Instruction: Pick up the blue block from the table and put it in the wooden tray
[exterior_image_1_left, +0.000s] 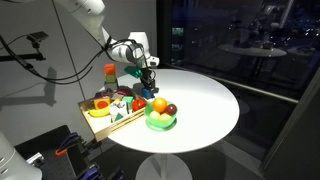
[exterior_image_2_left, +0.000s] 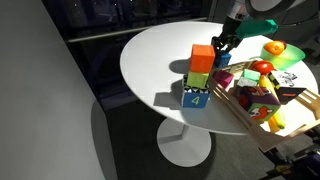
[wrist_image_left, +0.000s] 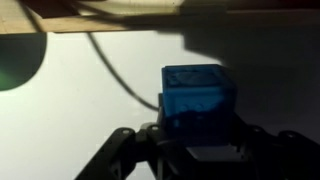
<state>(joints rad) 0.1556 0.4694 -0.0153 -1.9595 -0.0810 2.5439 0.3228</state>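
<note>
The blue block (wrist_image_left: 197, 92) is a small solid cube sitting between my gripper's (wrist_image_left: 197, 125) dark fingers in the wrist view, which hide its lower edge. The gripper looks shut on it. In an exterior view the block (exterior_image_2_left: 222, 60) hangs under the gripper (exterior_image_2_left: 221, 47), low over the white round table (exterior_image_2_left: 160, 60), just beyond the wooden tray's (exterior_image_2_left: 243, 112) far corner. I cannot tell whether it touches the table. The tray's wooden edge (wrist_image_left: 100, 22) runs along the top of the wrist view. The gripper (exterior_image_1_left: 148, 76) also shows behind the tray (exterior_image_1_left: 112, 128).
A stack of an orange block (exterior_image_2_left: 203, 57), a green block (exterior_image_2_left: 200, 78) and a blue numbered block (exterior_image_2_left: 196, 98) stands on the table beside the tray. A green bowl (exterior_image_1_left: 160, 123) with toy fruit sits close by. The tray holds several toys, including a banana (exterior_image_1_left: 98, 113).
</note>
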